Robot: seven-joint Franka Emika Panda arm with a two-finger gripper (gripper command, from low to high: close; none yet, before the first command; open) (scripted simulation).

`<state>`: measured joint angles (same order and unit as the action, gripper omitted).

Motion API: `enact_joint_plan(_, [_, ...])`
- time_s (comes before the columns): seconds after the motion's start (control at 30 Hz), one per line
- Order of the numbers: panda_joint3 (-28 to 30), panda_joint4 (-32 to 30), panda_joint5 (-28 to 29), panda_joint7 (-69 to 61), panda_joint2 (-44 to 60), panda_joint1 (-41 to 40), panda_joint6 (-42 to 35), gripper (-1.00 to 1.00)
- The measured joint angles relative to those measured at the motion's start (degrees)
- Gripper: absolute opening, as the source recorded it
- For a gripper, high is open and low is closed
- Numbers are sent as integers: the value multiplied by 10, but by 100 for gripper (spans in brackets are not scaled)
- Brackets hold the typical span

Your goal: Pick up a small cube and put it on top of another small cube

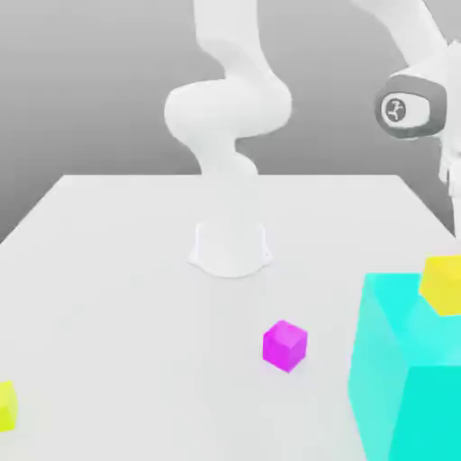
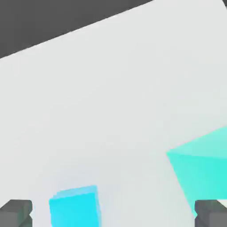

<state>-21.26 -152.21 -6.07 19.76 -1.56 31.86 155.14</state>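
In the hand view my gripper (image 2: 113, 215) is open, its two dark fingertips (image 2: 16, 213) standing wide apart above the white table. A small cyan cube (image 2: 74, 207) lies on the table below, between the fingertips and nearer one of them, untouched. In the exterior view a small magenta cube (image 1: 285, 346) sits in the middle of the table, in front of the arm's base. A small yellow cube (image 1: 4, 405) lies at the exterior view's left edge. Another yellow cube (image 1: 443, 284) shows at the top of a large cyan block; I cannot tell whether it rests on it.
The large cyan block (image 1: 410, 369) stands tall at the exterior view's right and also appears beside the gripper (image 2: 201, 166). The arm's white base (image 1: 230, 248) stands mid-table, and its wrist (image 1: 410, 106) hangs high on the exterior view's right.
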Motion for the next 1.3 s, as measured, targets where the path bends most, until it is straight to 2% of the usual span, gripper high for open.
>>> enact_joint_plan(0.23, [24,-31,102,45,71,10,55,0])
enact_joint_plan(0.43, [115,-10,208,122,181,74,141,0])
enact_joint_plan(0.47, [130,-7,219,131,199,87,155,-100])
enact_joint_plan(0.67, [138,-5,225,136,207,94,162,-100])
enact_joint_plan(0.73, [122,-9,215,128,189,80,147,-100])
enact_joint_plan(0.9, [66,-29,127,61,92,45,73,-100])
enact_joint_plan(1.07, [46,55,124,-1,59,50,3,-100])
enact_joint_plan(1.3, [72,179,97,-88,7,-1,-162,-100])
